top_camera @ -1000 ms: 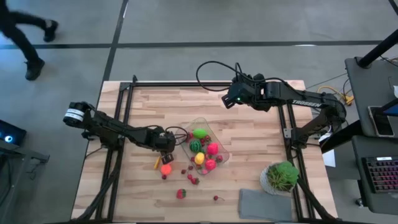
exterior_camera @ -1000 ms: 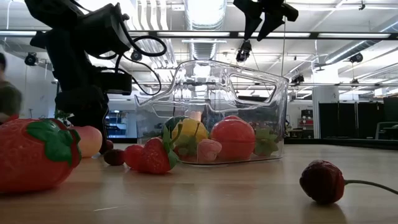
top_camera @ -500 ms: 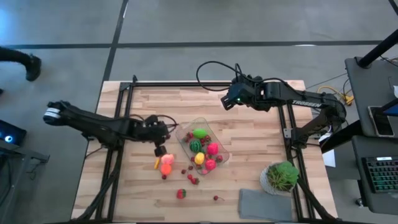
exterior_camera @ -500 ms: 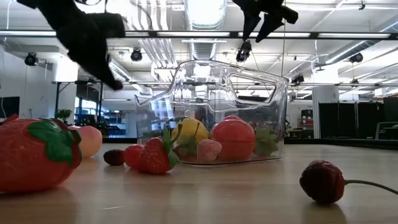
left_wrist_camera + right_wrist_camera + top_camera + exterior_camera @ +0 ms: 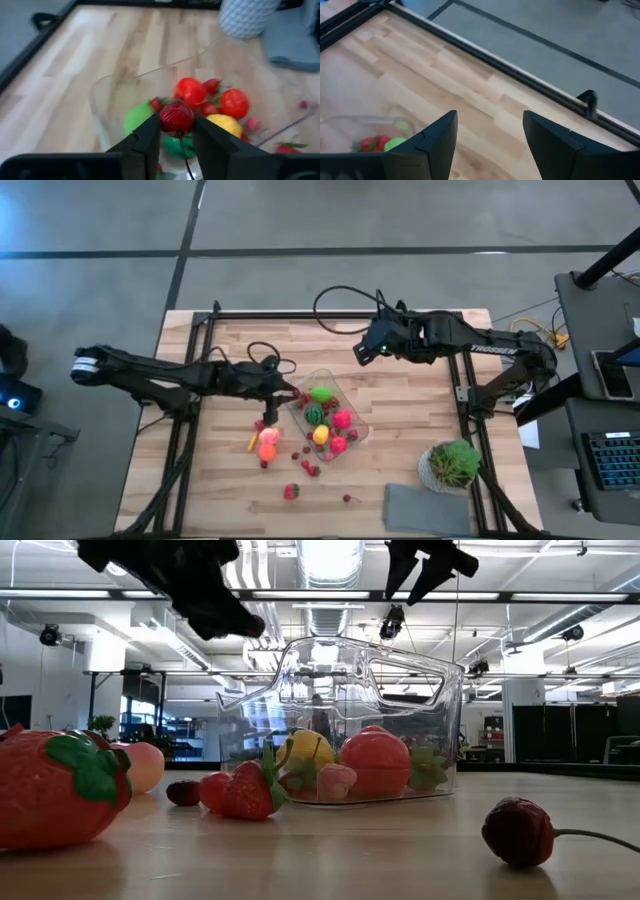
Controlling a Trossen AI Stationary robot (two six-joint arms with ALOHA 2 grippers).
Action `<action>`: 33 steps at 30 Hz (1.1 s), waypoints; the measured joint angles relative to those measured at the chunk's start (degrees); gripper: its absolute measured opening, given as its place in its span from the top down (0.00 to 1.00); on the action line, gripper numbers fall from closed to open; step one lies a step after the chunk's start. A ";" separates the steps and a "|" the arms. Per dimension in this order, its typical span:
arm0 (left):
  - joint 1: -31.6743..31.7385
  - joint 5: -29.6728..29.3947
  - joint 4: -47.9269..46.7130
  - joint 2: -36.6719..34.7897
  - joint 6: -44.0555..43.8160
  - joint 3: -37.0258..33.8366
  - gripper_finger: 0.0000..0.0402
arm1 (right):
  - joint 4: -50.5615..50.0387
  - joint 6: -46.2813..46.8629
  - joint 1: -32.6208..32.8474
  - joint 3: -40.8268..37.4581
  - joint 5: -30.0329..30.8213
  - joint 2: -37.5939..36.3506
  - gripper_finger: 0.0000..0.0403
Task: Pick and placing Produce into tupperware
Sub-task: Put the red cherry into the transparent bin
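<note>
Produce, a red cherry, sits pinched in your left gripper above the clear tub on the table; centre it over the fruit before releasing, while your right gripper waits half open, empty.

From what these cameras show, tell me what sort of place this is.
Probably a robotics lab or workshop in an open industrial hall: a wooden table on a metal frame, exposed ceiling lights and ducts, and a keyboard at a side desk.
</note>
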 joint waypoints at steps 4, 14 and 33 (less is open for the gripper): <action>1.47 4.65 2.25 1.04 -2.74 -0.30 0.66 | 0.09 0.59 1.71 0.00 -0.46 0.02 0.46; 2.33 7.32 1.20 -0.70 -2.89 -0.46 0.44 | -0.20 1.69 5.17 -0.36 -13.30 0.09 0.46; -10.41 11.56 -13.85 -7.87 -19.44 -1.42 0.43 | 6.96 10.31 32.00 -1.68 -16.18 3.70 0.46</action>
